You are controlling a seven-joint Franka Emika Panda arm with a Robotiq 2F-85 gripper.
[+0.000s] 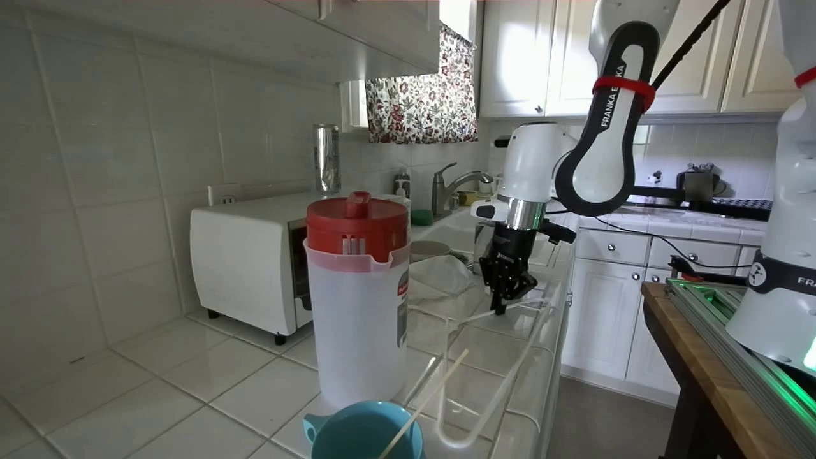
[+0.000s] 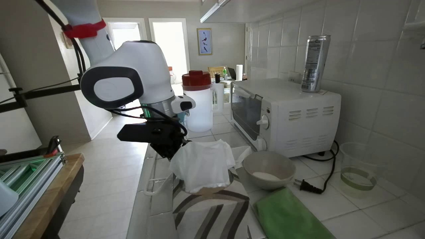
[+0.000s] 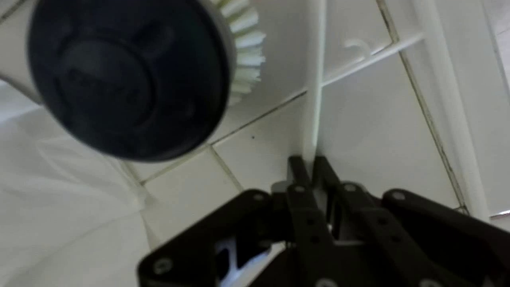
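Gripper (image 3: 307, 162) is pinching thin white stick (image 3: 318, 56), lower centre of wrist view; black-topped brush (image 3: 127, 79) is filling upper left, white rod (image 3: 451, 99) is running down right side.

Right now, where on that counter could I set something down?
Tiles look bare between toaster oven, pitcher and wall; a second patch lies between the green cloth and clear tub. It's crowded around the gripper, which holds a thin white rod near a brush and crumpled white sheet.
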